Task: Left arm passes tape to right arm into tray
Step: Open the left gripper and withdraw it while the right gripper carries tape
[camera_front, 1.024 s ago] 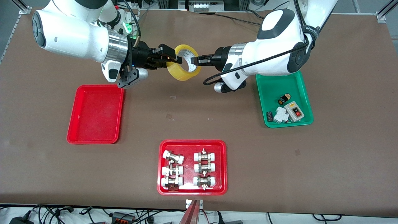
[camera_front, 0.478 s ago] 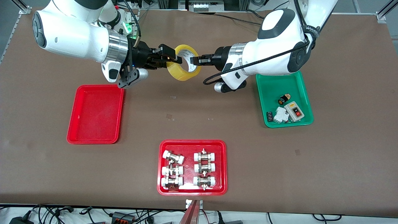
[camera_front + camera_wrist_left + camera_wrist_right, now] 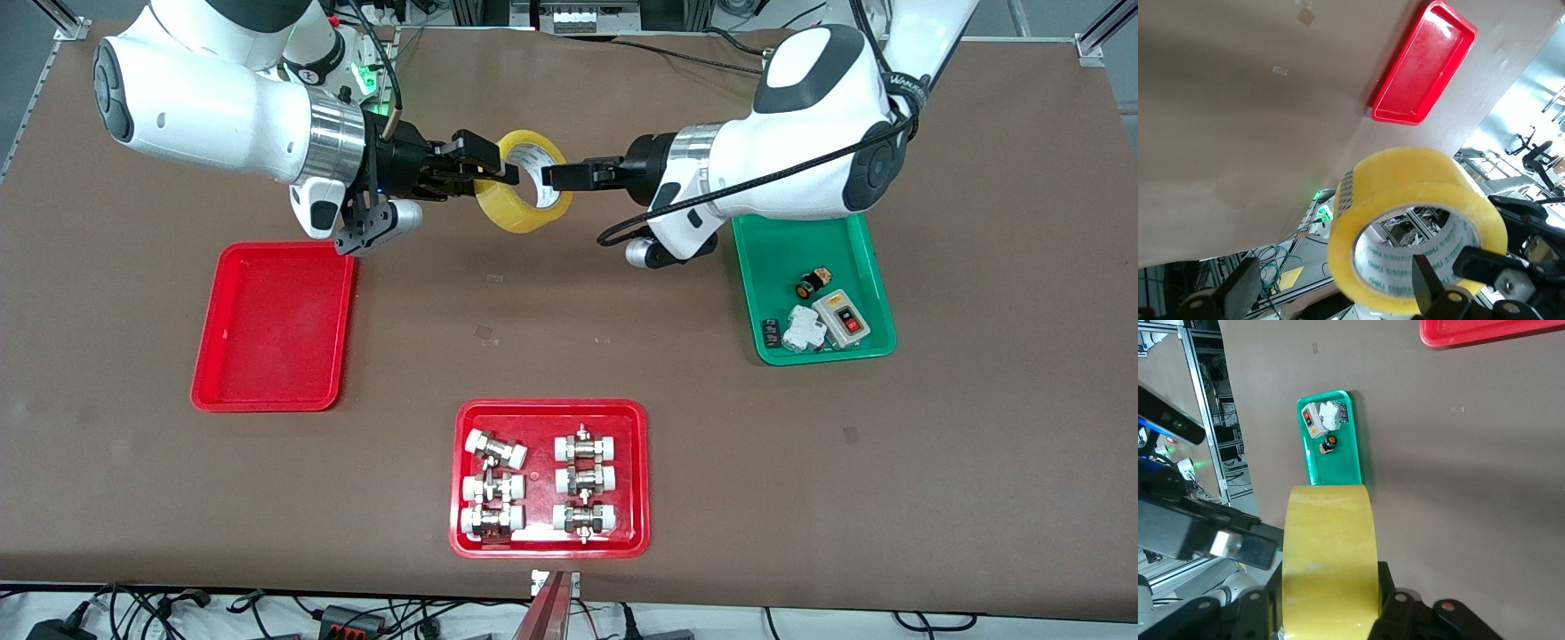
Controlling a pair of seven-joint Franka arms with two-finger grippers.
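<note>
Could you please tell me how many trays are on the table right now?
3: a plain red tray at the right arm's end, a green tray at the left arm's end, and a red tray with fittings nearest the front camera.

Front view high, facing robots; wrist views close, sharing tape (image 3: 524, 181).

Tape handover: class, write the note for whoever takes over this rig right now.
Right gripper: jaws shut on the tape, holding it up in the air.
Left gripper: jaws open at the roll's wall, not gripping.
Tray: toward the right arm's end, nearer the front camera than the tape, nothing in it.
Done: the handover.
Left to do: right arm carries the tape to the tray and releases.
</note>
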